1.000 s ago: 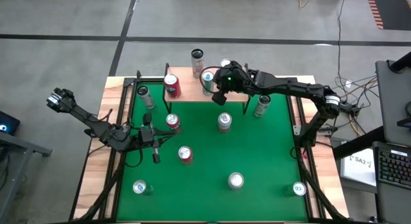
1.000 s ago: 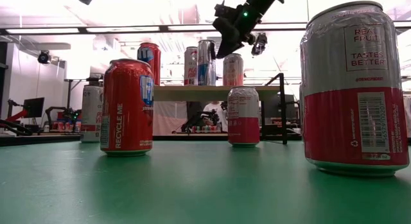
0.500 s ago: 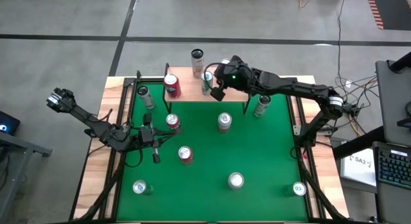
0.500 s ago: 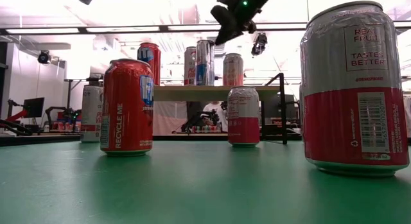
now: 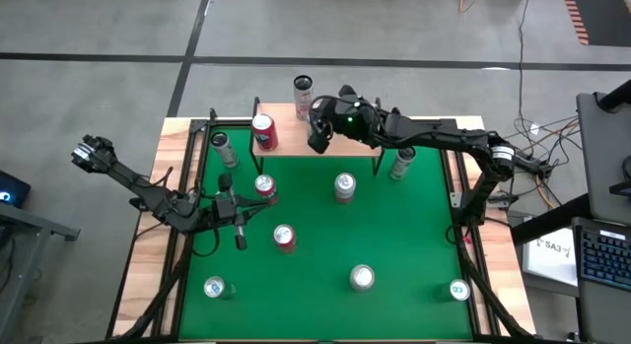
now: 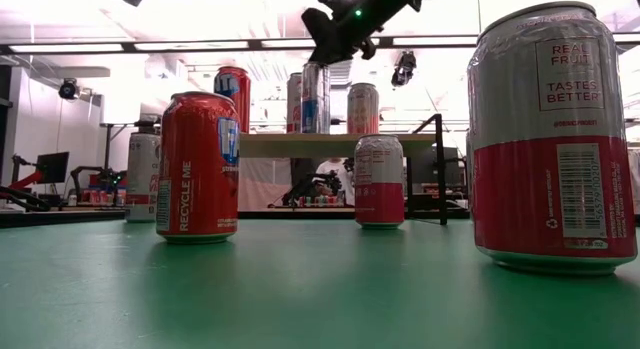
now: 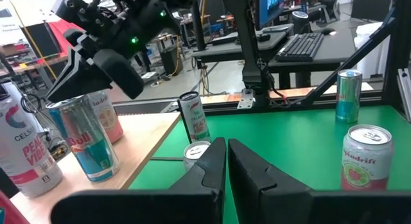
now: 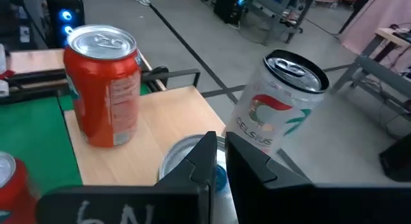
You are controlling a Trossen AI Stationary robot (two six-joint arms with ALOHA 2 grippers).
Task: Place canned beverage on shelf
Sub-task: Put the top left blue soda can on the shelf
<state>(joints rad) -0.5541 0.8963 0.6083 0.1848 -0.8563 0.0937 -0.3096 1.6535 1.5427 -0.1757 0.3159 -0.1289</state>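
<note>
Just under my right gripper (image 8: 217, 161), fingers together and empty, a blue-and-silver can (image 8: 186, 161) stands on the shelf (image 8: 154, 153).

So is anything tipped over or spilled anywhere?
Nothing stands out. The cans on the shelf and on the green table all stand upright, and no spill shows. The right end effector hangs shut right over the blue-and-silver can on the shelf.
</note>
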